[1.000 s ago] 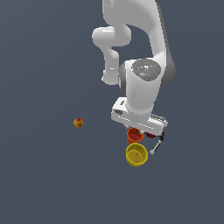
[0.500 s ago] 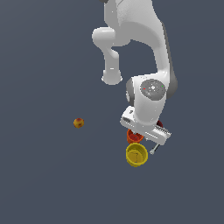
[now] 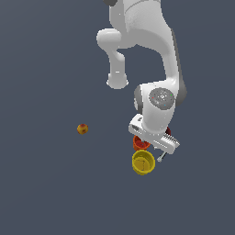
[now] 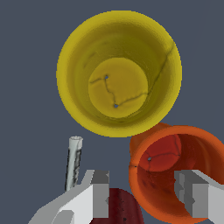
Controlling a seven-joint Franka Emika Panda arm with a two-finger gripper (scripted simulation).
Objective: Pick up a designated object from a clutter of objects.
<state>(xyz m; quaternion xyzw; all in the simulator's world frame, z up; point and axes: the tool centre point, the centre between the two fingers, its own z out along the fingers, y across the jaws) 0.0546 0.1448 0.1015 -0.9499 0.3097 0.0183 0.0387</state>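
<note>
Dark grey counter (image 3: 41, 183), plain and flat.
Orange cup (image 4: 179, 168): upright, mouth up, touching the yellow cup (image 4: 119, 72) at that cup's 5 o'clock in the wrist view.
Tool (image 4: 146, 192): fingers (image 4: 101, 192) spread wide, holding nothing; one finger outside the orange cup's rim, the other over its far side.
Dark red mug (image 4: 120, 208): partly hidden, beside the orange cup.
Silver rod (image 4: 73, 161): lying near the yellow cup.
Ball (image 3: 82, 129): yellow and red, well apart, toward the exterior view's left.
</note>
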